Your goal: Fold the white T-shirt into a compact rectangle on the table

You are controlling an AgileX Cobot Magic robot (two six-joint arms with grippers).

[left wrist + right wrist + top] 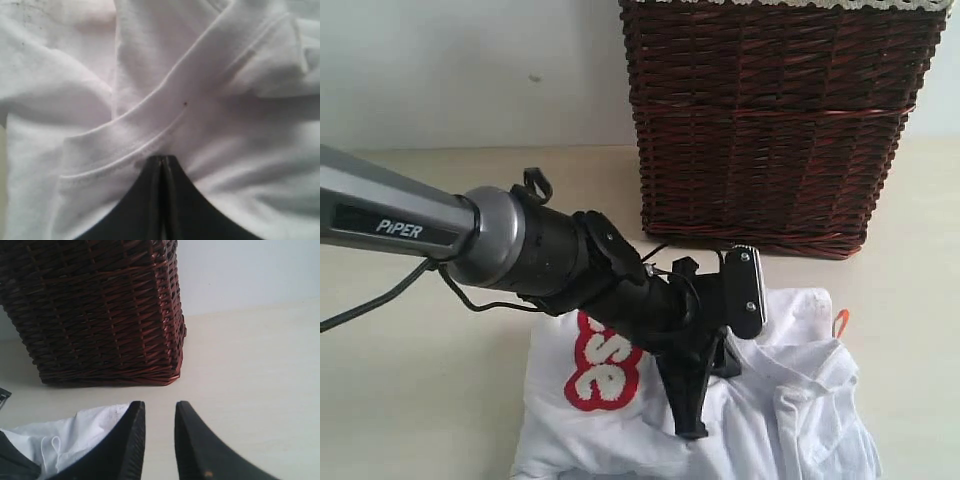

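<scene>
The white T-shirt (790, 400) lies crumpled on the table (420, 390) at the front, its red-outlined letters (600, 365) facing up on the left and a small orange tag (840, 322) at its right edge. My left gripper (692, 432) points down into the middle of the shirt. In the left wrist view its jaws (161, 157) are shut, tips touching a stitched hem of the shirt (200, 75); no cloth shows between them. My right gripper (157, 404) is mostly closed and empty above bare table (250, 365), well to the right of the shirt (75, 430). It is out of the exterior view.
A tall dark brown wicker basket (770, 120) (100, 310) stands on the table right behind the shirt, well away from the right gripper. A pale wall runs behind it. Bare table stretches to the left of the shirt under the left arm.
</scene>
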